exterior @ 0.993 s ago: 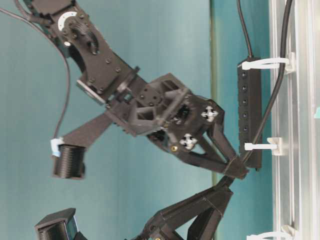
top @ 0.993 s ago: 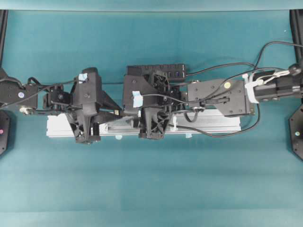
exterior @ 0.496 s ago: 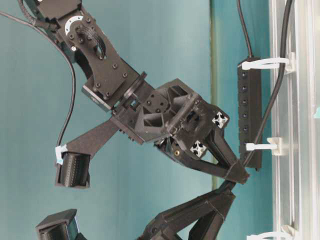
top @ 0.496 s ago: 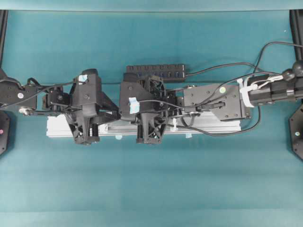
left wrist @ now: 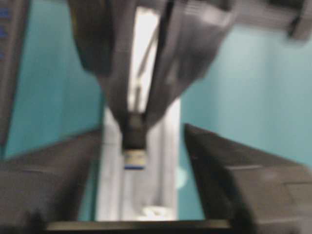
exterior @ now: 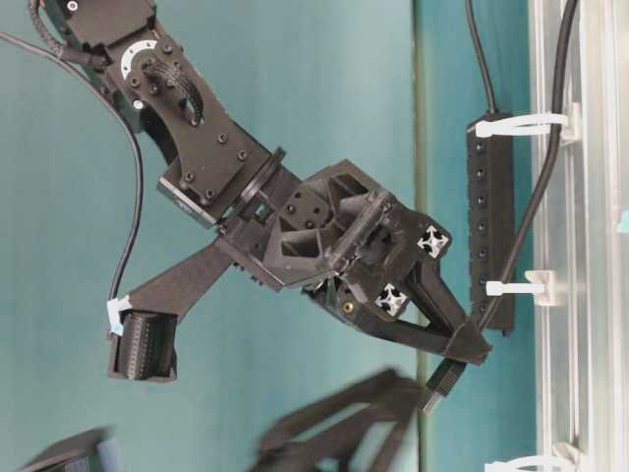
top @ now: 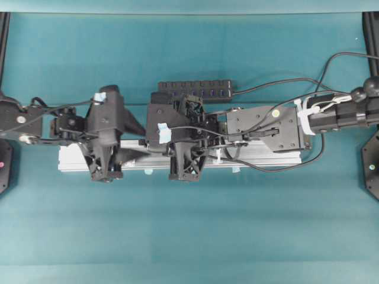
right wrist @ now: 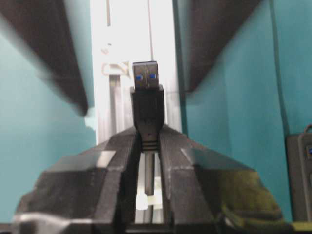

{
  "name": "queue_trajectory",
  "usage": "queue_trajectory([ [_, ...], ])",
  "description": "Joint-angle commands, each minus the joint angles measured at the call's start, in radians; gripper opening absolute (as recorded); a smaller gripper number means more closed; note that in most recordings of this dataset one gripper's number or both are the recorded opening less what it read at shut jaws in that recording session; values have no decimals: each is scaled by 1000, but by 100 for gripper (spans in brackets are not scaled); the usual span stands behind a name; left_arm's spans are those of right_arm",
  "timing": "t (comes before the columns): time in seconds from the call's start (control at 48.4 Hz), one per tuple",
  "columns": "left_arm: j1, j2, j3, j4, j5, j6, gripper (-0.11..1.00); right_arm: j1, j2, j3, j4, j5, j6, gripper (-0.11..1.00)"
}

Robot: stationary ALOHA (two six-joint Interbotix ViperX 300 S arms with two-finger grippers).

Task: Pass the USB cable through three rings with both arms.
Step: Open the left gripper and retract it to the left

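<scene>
A: What is the right hand (right wrist: 146,146) doing?

B: Its fingers are clamped together on the USB cable (right wrist: 146,105) just behind the plug, which pokes out ahead of the tips, over the aluminium rail (right wrist: 163,58).

A: And the left hand (left wrist: 141,195)?

B: It faces that plug with its fingers apart on either side, holding nothing. So the cable sits with the right hand alone.

A: Where is that along the rail?

B: From above, the right hand is over the rail's middle, and the left hand is close beside it on the left.

A: How far along is the threading?

B: From table level, the cord runs through two of the three rings (exterior: 521,125) on the rail. The third, at the bottom edge, looks not yet threaded, so I judge one pass remains.
</scene>
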Motion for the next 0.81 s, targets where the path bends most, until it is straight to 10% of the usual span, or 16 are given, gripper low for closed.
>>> queue_trajectory([
  [0.0, -5, -72, 8, 2, -5, -12, 75, 12, -8, -28, -3, 11, -20, -7],
  [0.372, 8, -417, 179, 2, 2, -52, 60, 34, 34, -71, 6, 95, -106, -7],
  [0.786, 8, -707, 212, 2, 341, -117, 60, 34, 87, -120, 51, 160, -109, -7],
])
